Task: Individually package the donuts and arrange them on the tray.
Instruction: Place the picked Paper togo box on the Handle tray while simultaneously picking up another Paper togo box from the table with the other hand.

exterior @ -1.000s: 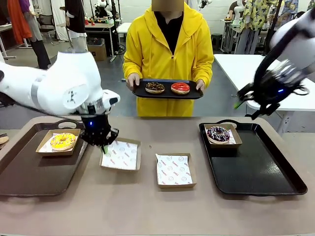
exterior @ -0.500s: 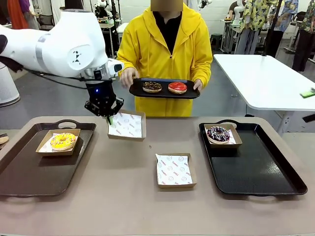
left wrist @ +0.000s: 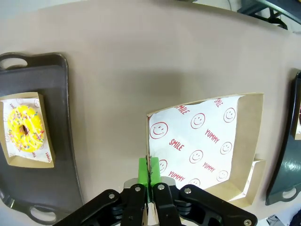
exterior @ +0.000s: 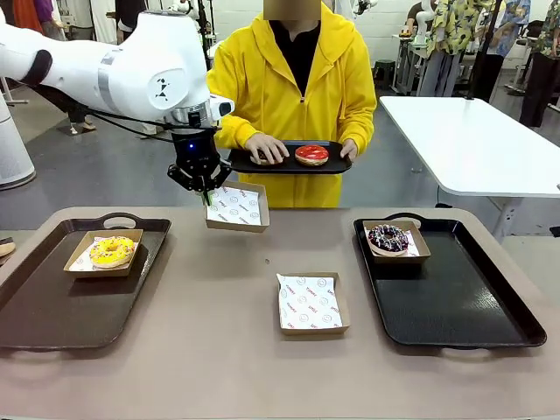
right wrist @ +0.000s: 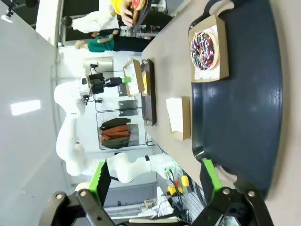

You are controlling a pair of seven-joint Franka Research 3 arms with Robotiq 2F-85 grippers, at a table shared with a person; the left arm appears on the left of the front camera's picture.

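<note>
My left gripper [exterior: 206, 189] is shut on the edge of a paper-lined cardboard box [exterior: 236, 207], held in the air just below the person's small black tray [exterior: 337, 164]. In the left wrist view the green pads [left wrist: 149, 170] pinch the wall of that box [left wrist: 202, 141]. A red donut [exterior: 311, 154] lies on the small tray, and the person's hand [exterior: 267, 147] covers the chocolate one beside it. The yellow donut [exterior: 112, 252] sits boxed on the left tray [exterior: 52, 306]. The purple donut [exterior: 388, 237] sits boxed on the right tray [exterior: 455, 302]. My right gripper [right wrist: 155, 176] is open, off to the right of the right tray [right wrist: 244, 94].
An empty lined box [exterior: 312, 304] lies mid-table. A white table [exterior: 472, 140] stands behind at the right. Bare tabletop lies between the two trays.
My left gripper has lifted the box off the table and carried it up toward the person's tray. The person's hand has moved onto the chocolate donut. The right arm has left the front view.
</note>
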